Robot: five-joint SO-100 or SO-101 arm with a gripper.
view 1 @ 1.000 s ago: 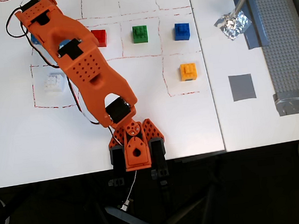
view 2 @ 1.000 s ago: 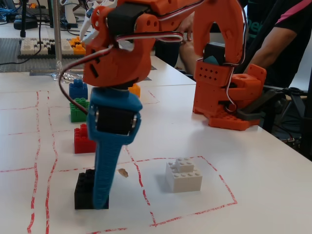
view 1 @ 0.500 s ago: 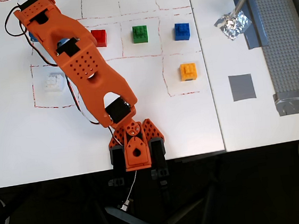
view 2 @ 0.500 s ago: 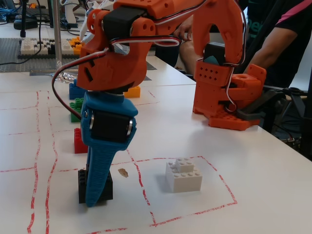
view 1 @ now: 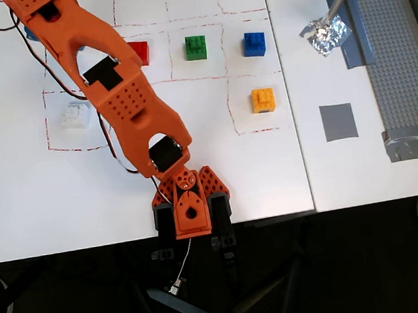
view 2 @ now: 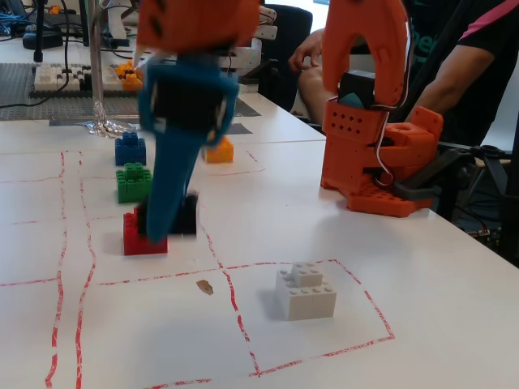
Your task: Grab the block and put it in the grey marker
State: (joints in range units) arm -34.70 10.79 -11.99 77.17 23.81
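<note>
In the fixed view my gripper hangs down over the red brick, blurred. Its blue finger lies across the front of the black block, and the other jaw is hidden behind. The block sits against the finger, its bottom edge higher than the red brick's base. In the overhead view the orange arm covers the gripper and the block. The grey marker lies flat on the right-hand white board, far from the arm. It is also in the fixed view.
Red, green, blue, orange and white bricks sit in red-lined squares. Crumpled foil and a grey studded baseplate lie at the right. The arm base stands at the table's edge.
</note>
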